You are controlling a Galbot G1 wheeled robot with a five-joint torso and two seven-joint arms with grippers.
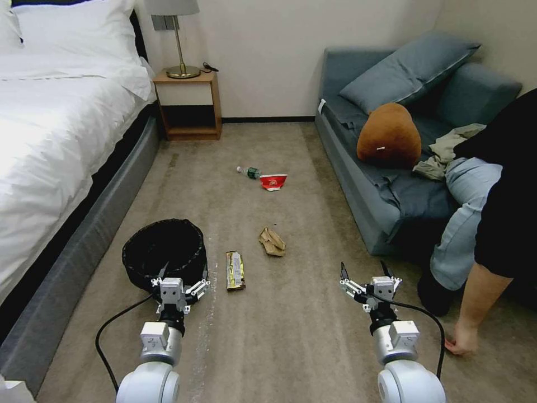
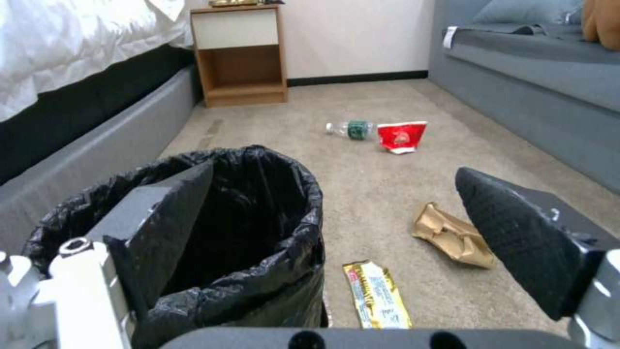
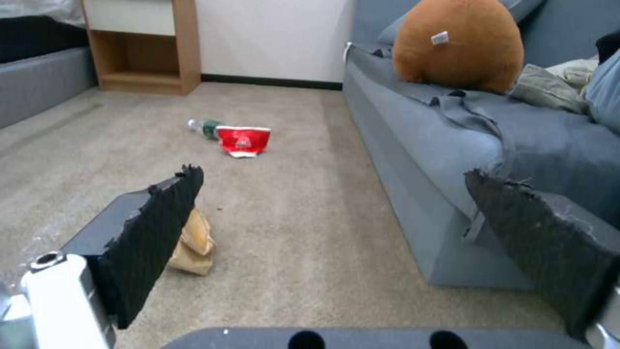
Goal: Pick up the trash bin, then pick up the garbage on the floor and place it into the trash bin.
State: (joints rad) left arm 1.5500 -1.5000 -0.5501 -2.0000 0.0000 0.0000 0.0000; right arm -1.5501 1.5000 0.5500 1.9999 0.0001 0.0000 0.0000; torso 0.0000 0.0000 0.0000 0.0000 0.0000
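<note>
The trash bin [image 1: 162,251], lined with a crinkly black bag, stands on the carpet by the bed. My left gripper [image 1: 183,272] is open at its near right rim. In the left wrist view one finger [image 2: 164,228] is in front of the bin's mouth [image 2: 252,218] and the other finger [image 2: 517,232] is outside it. Garbage lies on the floor: a gold-brown snack wrapper [image 1: 235,271], crumpled tan paper [image 1: 272,242], a red-and-white carton [image 1: 273,181] and a small bottle [image 1: 249,172]. My right gripper [image 1: 364,270] is open and empty above the carpet, with the tan paper [image 3: 192,242] just beyond one finger.
A white bed [image 1: 50,145] runs along the left, with a wooden nightstand [image 1: 189,103] at the back. A grey-blue sofa [image 1: 380,184] on the right holds a brown cushion [image 1: 389,136] and an olive garment [image 1: 447,151]. A seated person's hand [image 1: 461,338] reaches to the floor near my right arm.
</note>
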